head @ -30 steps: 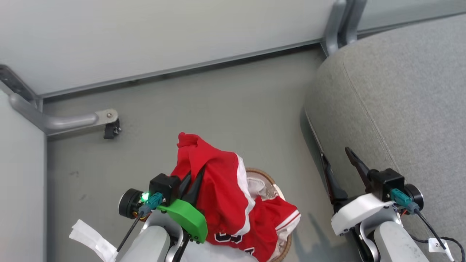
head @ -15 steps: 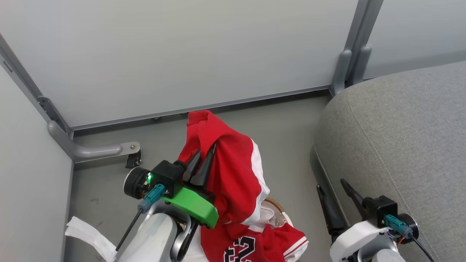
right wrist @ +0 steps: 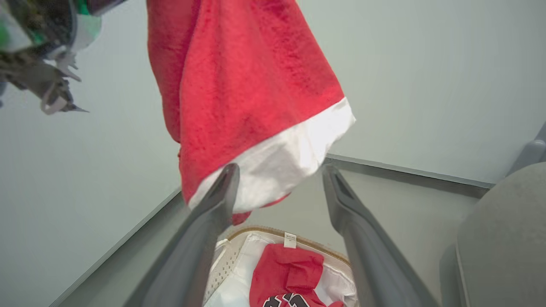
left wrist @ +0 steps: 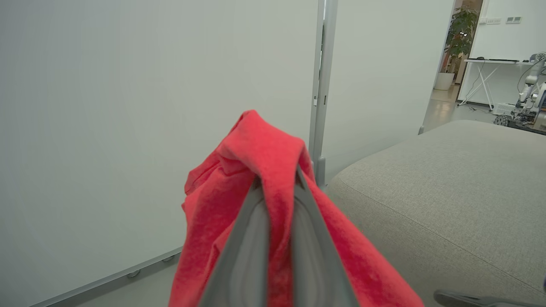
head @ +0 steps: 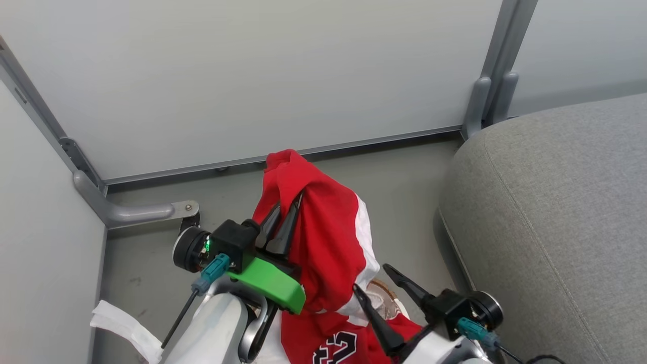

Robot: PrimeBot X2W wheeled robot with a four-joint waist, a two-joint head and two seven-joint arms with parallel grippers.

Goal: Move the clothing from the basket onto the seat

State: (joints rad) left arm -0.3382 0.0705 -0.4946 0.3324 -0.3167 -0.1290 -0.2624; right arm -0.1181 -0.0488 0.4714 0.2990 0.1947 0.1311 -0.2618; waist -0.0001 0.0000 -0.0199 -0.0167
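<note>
My left gripper (head: 284,211) is shut on a red garment (head: 328,237) with white trim, holding it up so it hangs over the basket (head: 390,298). In the left wrist view the fabric (left wrist: 256,145) drapes over my closed left gripper (left wrist: 275,181). My right gripper (head: 370,278) stands open just right of the hanging hem. From the right wrist, the white hem (right wrist: 273,162) hangs just above and beyond my open right gripper (right wrist: 279,172). Below lies the basket (right wrist: 256,232) with a second red numbered garment (right wrist: 286,273) on its white liner. The grey seat (head: 556,227) is to the right.
Pale partition walls close the space behind and to the left. A metal foot bracket (head: 136,212) lies on the floor at the left and a grey post (head: 485,96) stands by the seat's corner. A white paper strip (head: 121,323) hangs by my left forearm.
The head camera has tilted up. My left gripper has lifted the red garment higher out of the basket. My right gripper has swung left from beside the seat to the hanging hem.
</note>
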